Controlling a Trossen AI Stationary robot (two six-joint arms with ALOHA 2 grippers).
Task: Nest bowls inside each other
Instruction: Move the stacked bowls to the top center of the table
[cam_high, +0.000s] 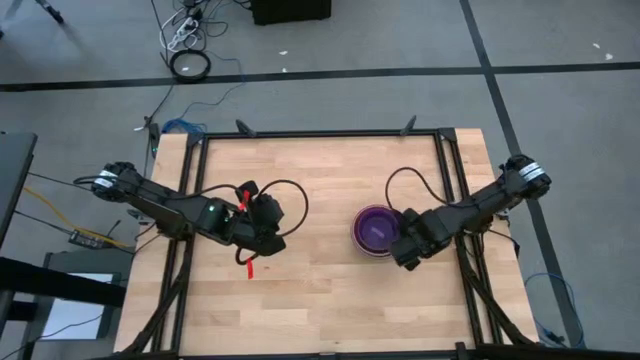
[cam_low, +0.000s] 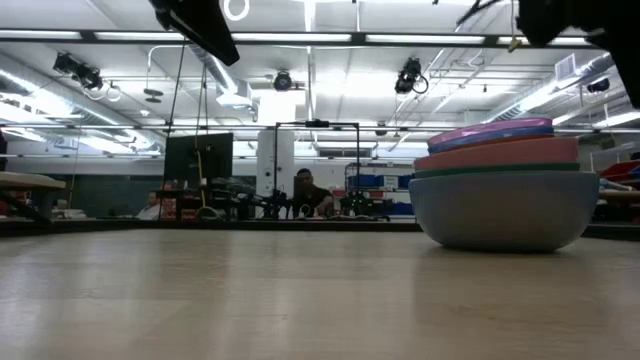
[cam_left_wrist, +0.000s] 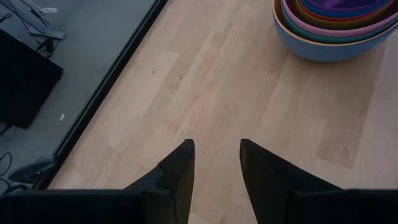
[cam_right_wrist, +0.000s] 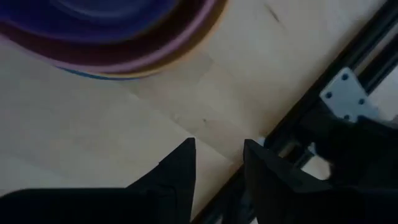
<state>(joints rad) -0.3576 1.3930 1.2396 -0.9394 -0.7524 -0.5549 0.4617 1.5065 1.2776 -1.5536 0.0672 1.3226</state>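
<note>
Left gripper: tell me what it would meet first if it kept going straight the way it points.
Bare wooden tabletop, it seems. The left gripper, open and empty, points past the nested stack of round plastic bowls, which sits off to one side.

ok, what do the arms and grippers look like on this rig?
Both arms are dark, near-black, with jointed segments. The left arm has a small green light, black looping cables and red parts by its wrist. The right arm has a pale band near its base and a black cable loop. The left gripper and right gripper each have two dark tapered fingers.
</note>
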